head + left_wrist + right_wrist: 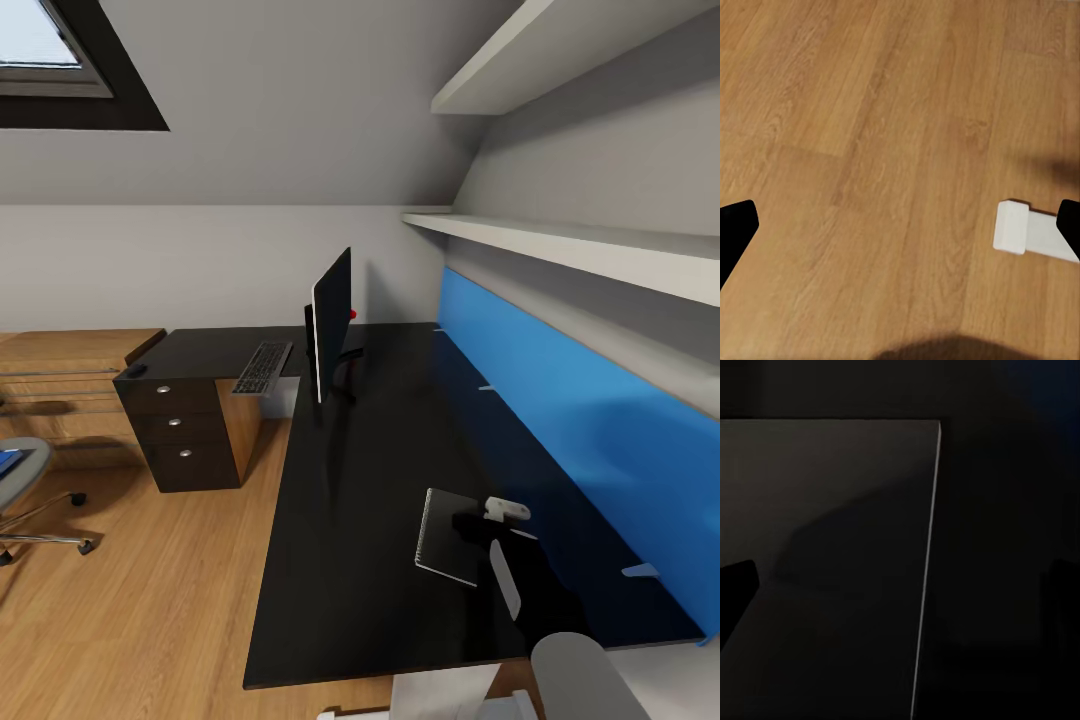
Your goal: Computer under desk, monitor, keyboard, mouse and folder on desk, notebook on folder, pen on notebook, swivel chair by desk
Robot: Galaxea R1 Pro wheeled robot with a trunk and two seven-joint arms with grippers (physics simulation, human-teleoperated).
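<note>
The black-topped desk (370, 480) fills the frame's centre, its blue back panel (560, 400) running right. Mid-frame stands the monitor (331, 320), keyboard (262, 367) just left. At left edge, the swivel chair (25, 475). Lower right, the notebook (447, 535) lies beneath the right gripper (490, 520), jaws unclear. The left gripper (900, 225) is spread over wooden floor (870, 112).

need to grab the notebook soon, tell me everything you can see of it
The notebook is a small, thin grey rectangle with a spiral binding along one long edge. It lies flat and closed on the glossy black desk, at the near end, close to the blue back panel. The right gripper hovers over its far corner; contact is unclear.
</note>
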